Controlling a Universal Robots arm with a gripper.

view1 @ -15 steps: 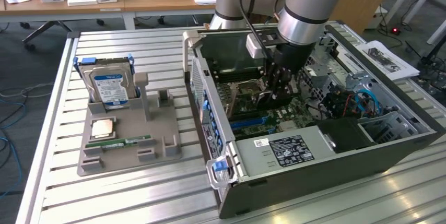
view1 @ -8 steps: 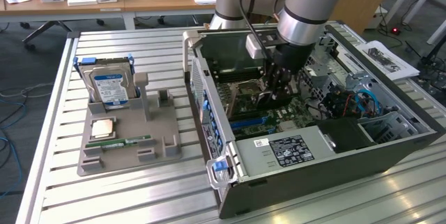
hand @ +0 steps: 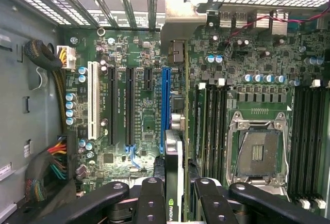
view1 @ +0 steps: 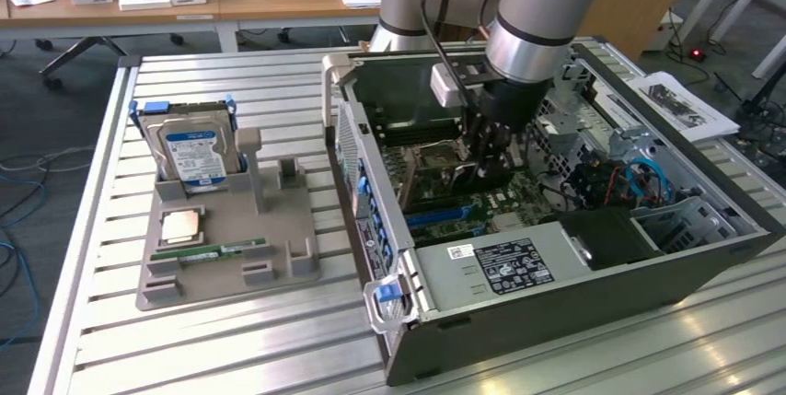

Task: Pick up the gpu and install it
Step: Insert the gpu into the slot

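In the wrist view I hold the gpu point(hand: 174, 152) edge-on, a thin dark card with a green logo on its near edge. Its metal end bracket point(hand: 178, 25) reaches the slot openings at the back of the case. My gripper point(hand: 174, 190) is shut on the card, with black fingers point(hand: 152, 201) on either side of it. The card stands upright just above and beside the long blue slot point(hand: 165, 105) of the motherboard. In the exterior view my gripper point(view1: 489, 163) is lowered inside the open computer case point(view1: 553, 266), with the gpu point(view1: 462, 174) a dark shape beneath it.
On the exterior view's left, a grey holder tray point(view1: 227, 229) carries a silver hard drive point(view1: 197, 151), a green memory stick point(view1: 227, 250) and a small chip point(view1: 182, 225). Inside the case are the bare processor socket point(hand: 258, 152), a white slot point(hand: 93, 100) and cable bundles point(hand: 51, 162).
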